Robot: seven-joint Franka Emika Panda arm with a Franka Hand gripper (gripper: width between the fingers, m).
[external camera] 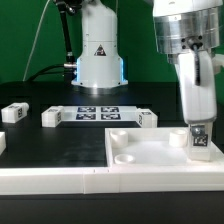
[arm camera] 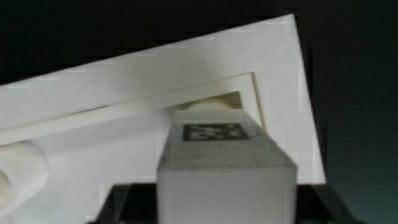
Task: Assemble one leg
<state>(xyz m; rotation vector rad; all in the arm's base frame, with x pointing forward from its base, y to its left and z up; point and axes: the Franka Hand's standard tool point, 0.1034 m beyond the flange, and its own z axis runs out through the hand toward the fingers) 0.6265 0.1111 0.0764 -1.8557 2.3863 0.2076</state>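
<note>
My gripper (external camera: 199, 128) is shut on a white leg (external camera: 200, 139) with a black-and-white tag on its face. It holds the leg upright over the corner of the large white square panel (external camera: 150, 152) on the exterior view's right. In the wrist view the leg (arm camera: 222, 165) stands between my dark fingers (arm camera: 128, 205), its tagged end at the panel's corner socket (arm camera: 210, 103). I cannot tell if the leg touches the socket. Another round socket (external camera: 122, 137) shows on the panel's far edge.
Loose white legs lie on the black table: one at the exterior view's left (external camera: 13, 113), one by the marker board's left end (external camera: 52, 117), one at its right end (external camera: 148, 119). The marker board (external camera: 98, 112) lies behind the panel. The robot base (external camera: 98, 60) stands at the back.
</note>
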